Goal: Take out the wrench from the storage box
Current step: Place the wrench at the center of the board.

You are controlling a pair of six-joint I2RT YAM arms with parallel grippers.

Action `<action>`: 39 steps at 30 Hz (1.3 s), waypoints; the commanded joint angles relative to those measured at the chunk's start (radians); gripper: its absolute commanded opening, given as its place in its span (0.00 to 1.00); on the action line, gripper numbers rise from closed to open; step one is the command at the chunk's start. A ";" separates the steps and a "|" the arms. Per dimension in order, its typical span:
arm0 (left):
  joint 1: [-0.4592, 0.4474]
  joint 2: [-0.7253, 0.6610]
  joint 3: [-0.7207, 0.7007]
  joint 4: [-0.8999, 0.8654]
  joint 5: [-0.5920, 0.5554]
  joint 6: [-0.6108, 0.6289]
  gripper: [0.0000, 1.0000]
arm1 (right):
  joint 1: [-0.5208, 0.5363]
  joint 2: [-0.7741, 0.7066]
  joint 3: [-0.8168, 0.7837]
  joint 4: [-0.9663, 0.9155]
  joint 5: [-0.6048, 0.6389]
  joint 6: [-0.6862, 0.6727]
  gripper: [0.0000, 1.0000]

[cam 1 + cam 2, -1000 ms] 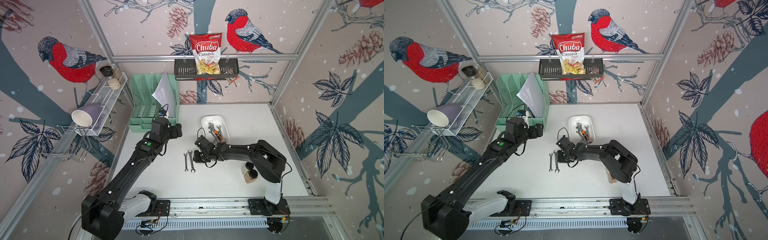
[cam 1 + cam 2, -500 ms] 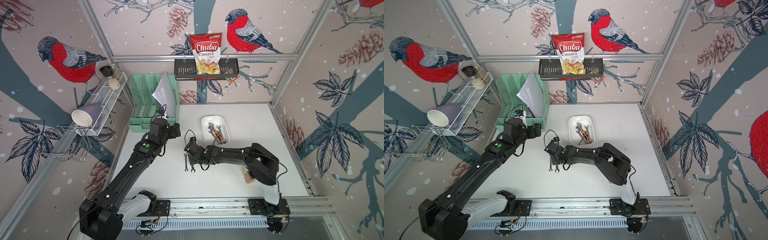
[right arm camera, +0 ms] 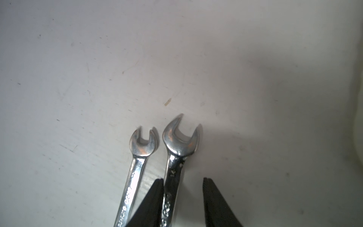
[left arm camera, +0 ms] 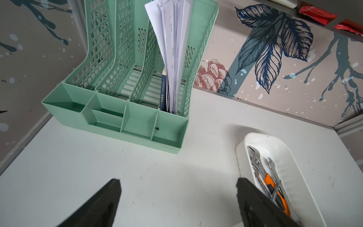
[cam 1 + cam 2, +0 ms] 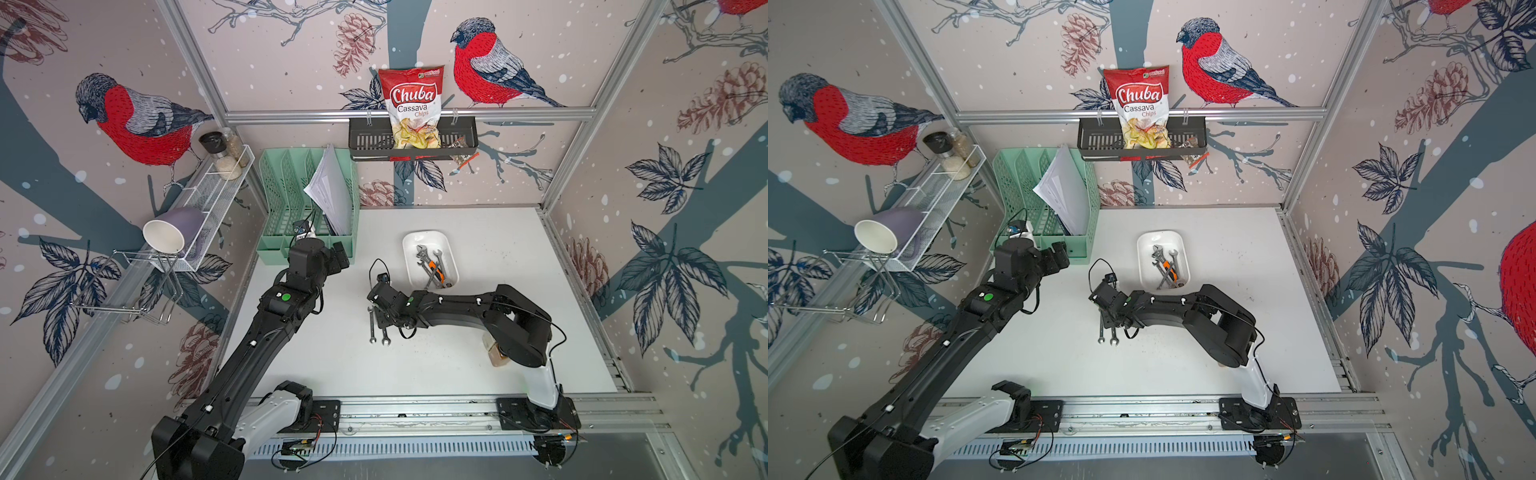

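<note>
Both top views took in the white table (image 5: 478, 365), with the mint-green file organiser (image 5: 286, 199) at its far left corner and the white storage box (image 5: 424, 233) near the right gripper (image 5: 380, 320). Only the right wrist view showed that gripper's fingers (image 3: 155, 196) narrowly parted around the larger wrench (image 3: 181, 141). One finger touched its shank and the other stood clear. That wrench lay flat on the table outside the box, just beside a smaller wrench (image 3: 144, 144). The left gripper (image 4: 177, 180) stood wide and empty near the organiser's front. Other tools (image 4: 263, 175) lay heaped in the box.
</note>
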 commanded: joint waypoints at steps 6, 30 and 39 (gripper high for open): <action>0.006 0.011 0.002 0.016 -0.008 -0.012 0.95 | -0.005 0.029 0.022 0.009 0.001 -0.005 0.39; 0.007 0.012 -0.006 0.025 0.011 -0.009 0.95 | -0.012 -0.066 0.036 -0.014 0.049 -0.025 0.38; 0.005 0.100 0.052 0.053 0.192 -0.019 0.93 | -0.186 -0.261 -0.015 -0.004 -0.024 -0.167 0.34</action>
